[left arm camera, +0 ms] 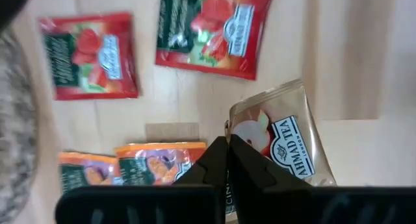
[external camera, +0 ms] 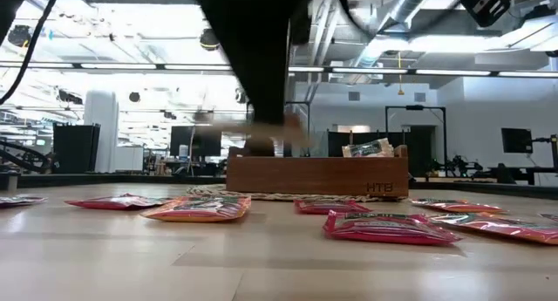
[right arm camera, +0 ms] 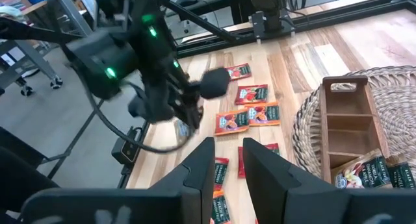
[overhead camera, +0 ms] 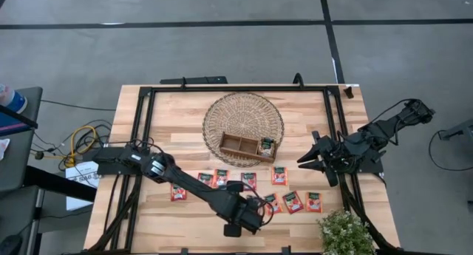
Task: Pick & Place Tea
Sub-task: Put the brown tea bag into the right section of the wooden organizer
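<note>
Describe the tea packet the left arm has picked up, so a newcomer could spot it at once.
Start at the round wicker mat and follow the left arm to its claw near the table's front edge. The beige packet pinched there reads "Ahmad Tea"; the packets lying around it are red or orange.

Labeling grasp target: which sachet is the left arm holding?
The whitish-beige sachet with the apple picture, pinched in the left gripper; the red-orange sachets lie flat on the table.
</note>
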{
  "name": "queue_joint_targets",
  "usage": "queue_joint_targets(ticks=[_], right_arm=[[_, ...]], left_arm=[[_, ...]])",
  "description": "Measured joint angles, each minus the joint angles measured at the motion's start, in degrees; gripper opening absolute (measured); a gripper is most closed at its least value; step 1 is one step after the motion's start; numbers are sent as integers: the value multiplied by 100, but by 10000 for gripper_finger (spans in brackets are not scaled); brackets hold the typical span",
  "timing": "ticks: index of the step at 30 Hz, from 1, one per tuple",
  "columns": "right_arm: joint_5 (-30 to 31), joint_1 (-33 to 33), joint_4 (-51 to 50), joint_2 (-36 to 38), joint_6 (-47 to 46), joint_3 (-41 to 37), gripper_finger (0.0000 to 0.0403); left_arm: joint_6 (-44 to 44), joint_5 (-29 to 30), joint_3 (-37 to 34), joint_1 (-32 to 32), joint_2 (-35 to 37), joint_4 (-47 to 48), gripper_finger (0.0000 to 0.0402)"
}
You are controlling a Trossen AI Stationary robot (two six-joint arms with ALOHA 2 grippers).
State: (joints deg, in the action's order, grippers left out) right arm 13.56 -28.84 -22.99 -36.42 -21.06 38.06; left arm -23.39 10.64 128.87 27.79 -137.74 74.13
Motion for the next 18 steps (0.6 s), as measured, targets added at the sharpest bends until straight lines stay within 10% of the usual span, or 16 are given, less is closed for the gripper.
queue_joint_targets(ticks=[18], right_arm=[[-173,29,1046,-1013,-523,-2,74]], left_arm=[[1336,3158,609,-48,807,-179,0]])
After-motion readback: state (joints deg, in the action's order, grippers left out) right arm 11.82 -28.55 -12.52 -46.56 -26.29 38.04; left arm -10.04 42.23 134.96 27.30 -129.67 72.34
